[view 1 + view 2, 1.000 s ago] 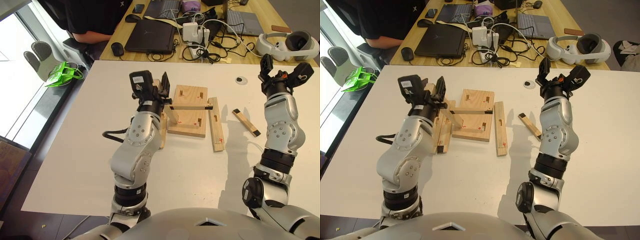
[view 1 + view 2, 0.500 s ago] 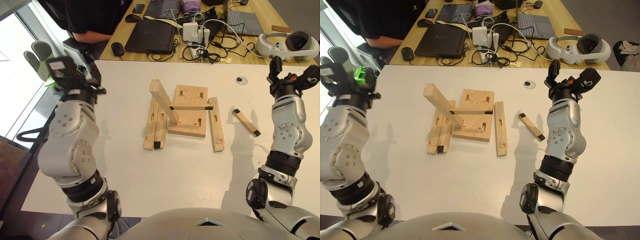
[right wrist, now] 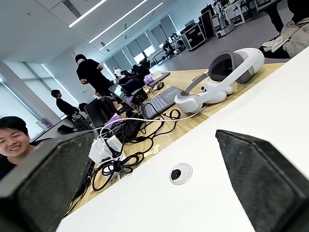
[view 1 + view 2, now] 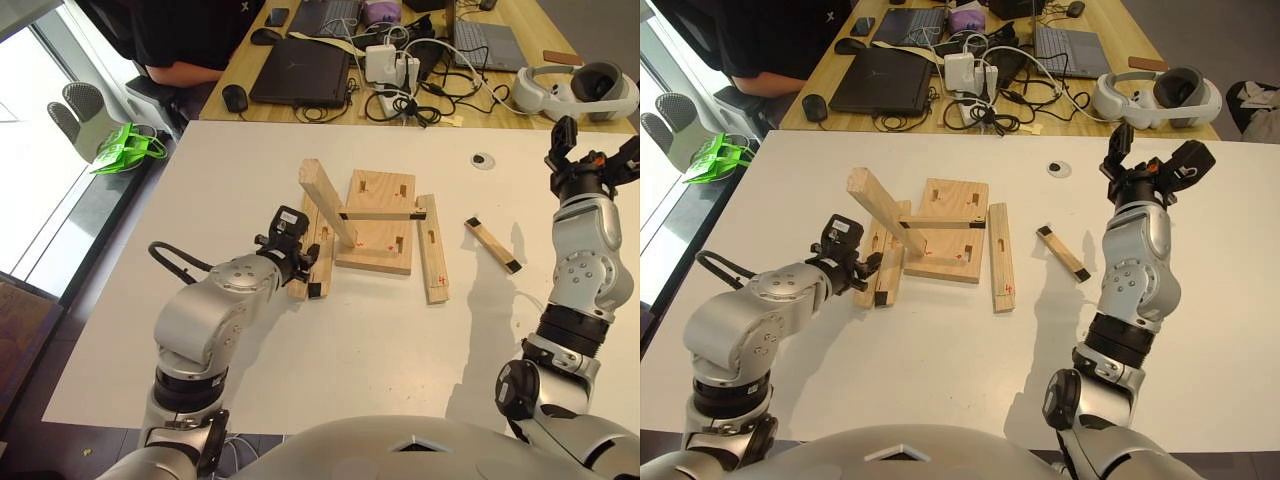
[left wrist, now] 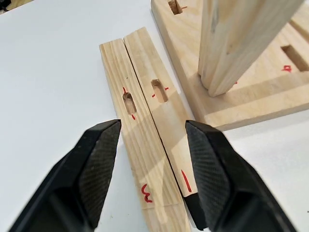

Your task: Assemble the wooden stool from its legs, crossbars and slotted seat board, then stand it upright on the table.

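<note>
Left jaws, spread, hover over the paired legs (image 5: 145,154). Closing could pinch both, or knock the tilted leg (image 4: 325,200) from the seat board (image 4: 375,250). Right jaws are spread.

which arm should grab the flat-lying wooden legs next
Left: the left end effector hovers open over the two pale slotted wooden legs; the right end effector is raised far off.

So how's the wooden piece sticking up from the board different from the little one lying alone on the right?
The raised leg leans tilted, its lower end on the seat board; the small piece lies flat on the table, apart from everything. The raised leg is longer and thicker than the small piece. Both are pale wood.
</note>
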